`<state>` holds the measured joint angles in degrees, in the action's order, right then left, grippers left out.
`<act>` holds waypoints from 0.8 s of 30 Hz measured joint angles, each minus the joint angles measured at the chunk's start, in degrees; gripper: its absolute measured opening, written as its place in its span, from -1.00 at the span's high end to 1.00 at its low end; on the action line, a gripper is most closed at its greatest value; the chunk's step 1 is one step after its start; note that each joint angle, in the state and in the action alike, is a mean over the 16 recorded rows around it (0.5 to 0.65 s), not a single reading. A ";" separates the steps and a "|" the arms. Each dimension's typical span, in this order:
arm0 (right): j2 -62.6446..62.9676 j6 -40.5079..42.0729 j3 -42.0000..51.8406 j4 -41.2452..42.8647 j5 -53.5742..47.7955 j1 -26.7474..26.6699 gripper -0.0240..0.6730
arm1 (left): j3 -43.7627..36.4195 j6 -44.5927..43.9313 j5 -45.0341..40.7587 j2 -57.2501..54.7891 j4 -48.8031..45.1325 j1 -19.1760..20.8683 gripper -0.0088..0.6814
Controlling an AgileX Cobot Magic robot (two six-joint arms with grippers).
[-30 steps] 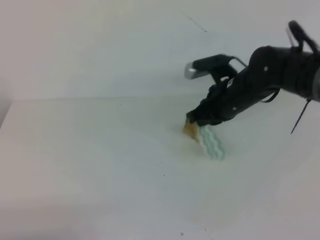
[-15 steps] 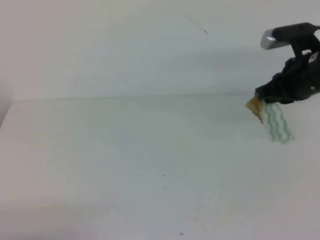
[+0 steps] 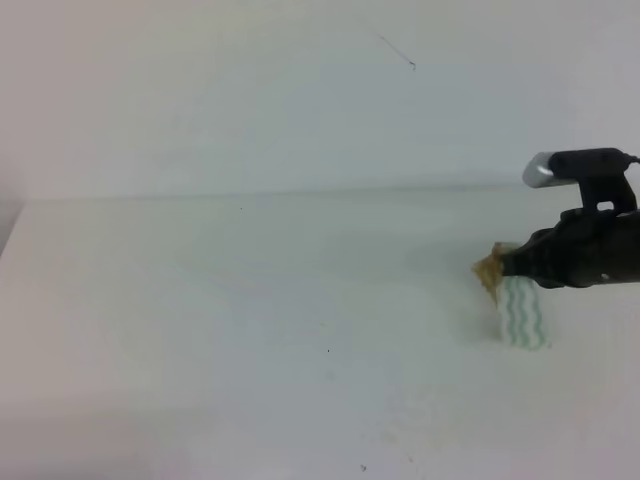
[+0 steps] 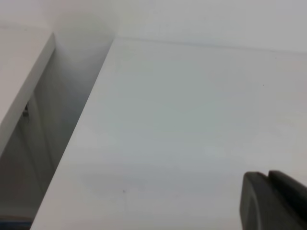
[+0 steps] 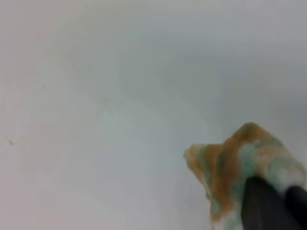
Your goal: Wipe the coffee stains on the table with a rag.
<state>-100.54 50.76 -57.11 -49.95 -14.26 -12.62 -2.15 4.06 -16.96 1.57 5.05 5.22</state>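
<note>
right gripper [image 3: 508,264] pinching the rag [image 3: 520,315] at the right side of the table [image 3: 200,300]

the rag is looking soft, light and floppy, hanging limp from the clenched jaws, so it is probably best gripped at a bunched end, as it is now. it is showing white with pale green zigzag stripes, and the end by the fingers is soaked orange-brown. no clear coffee blotch is showing on the white table, only tiny specks [image 3: 363,467] near the front edge. in the left wrist view the left gripper's [image 4: 276,201] dark fingers are lying together, holding nothing.
</note>
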 joint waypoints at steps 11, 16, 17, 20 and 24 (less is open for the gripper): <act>-3.20 10.06 0.49 -11.44 -0.56 -0.24 0.70 | 0.00 0.00 0.00 0.00 0.00 0.00 0.97; -2.76 11.35 0.34 -11.83 -1.89 -0.25 0.28 | 0.00 0.00 0.00 0.00 0.00 0.00 0.97; -2.51 11.64 0.31 -11.83 -2.14 -0.25 0.20 | 0.00 0.00 0.00 0.00 0.00 0.00 0.97; -0.84 12.80 0.21 -11.85 -2.88 -0.24 -0.04 | 0.00 0.00 0.00 0.00 0.00 0.00 0.97; 3.56 14.20 0.12 -11.85 -4.06 -0.24 -0.30 | 0.00 0.00 0.00 0.00 0.00 0.00 0.97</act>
<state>-96.98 64.96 -56.99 -61.80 -18.32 -12.86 -2.15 4.06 -16.96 1.57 5.05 5.22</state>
